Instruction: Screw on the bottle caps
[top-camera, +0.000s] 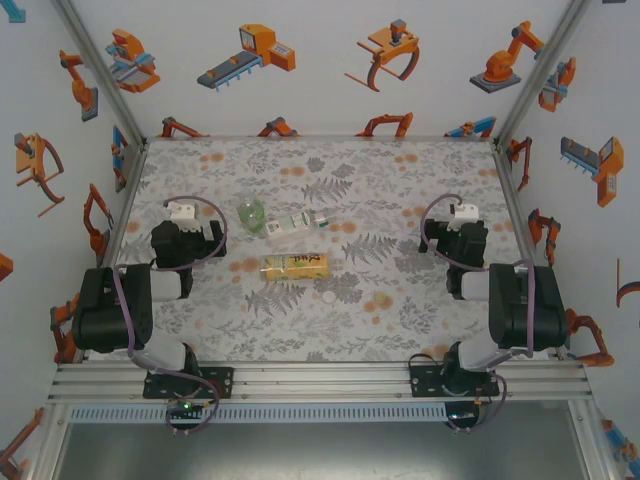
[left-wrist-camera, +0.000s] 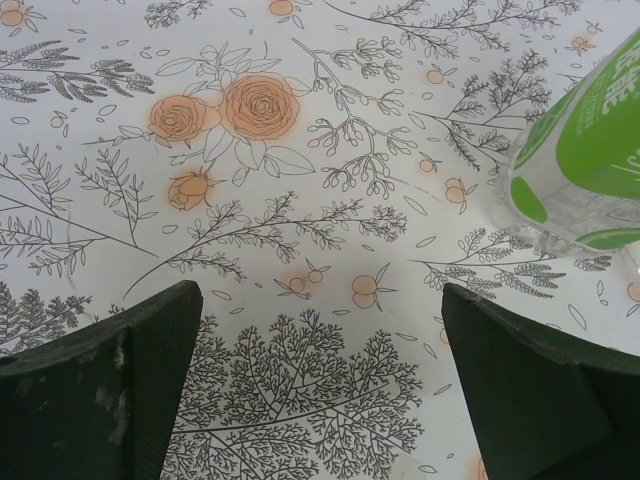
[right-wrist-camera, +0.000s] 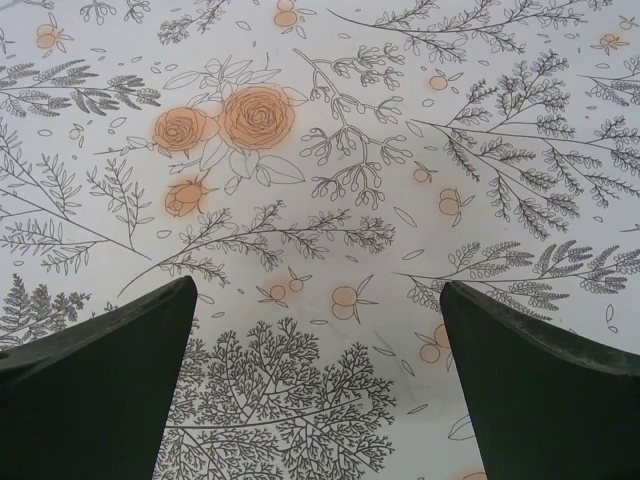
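Fingers (left-wrist-camera: 120, 390) of the left claw (left-wrist-camera: 320, 290) loom dark in the foreground of its wrist view. They are spread wide apart, with nothing between them but the flowered table (left-wrist-camera: 300, 200), so it's released and empty. At the right edge of that view, a see-through bottle end (left-wrist-camera: 585, 150) with a bright green label lies just beyond the right-hand finger, apart from it. Which of the greenish bottles it is, I can't tell.

Right claw (right-wrist-camera: 316, 285), same story: jaws wide, only printed leaves beneath.

From above, the left claw hangs over the table's left side and the right claw over its right side, well apart. Between them, nearer the left claw, the three bottles sit in a cluster. The squat green bottle (top-camera: 251, 215) is leftmost. The clear bottle (top-camera: 293, 225) with the green-and-white label lies tilted just beside it. The amber bottle (top-camera: 294, 265) with the yellow label lies on its side, nearer the arms. One small pale cap (top-camera: 327, 297) rests loose on the table, near the amber bottle's right end.
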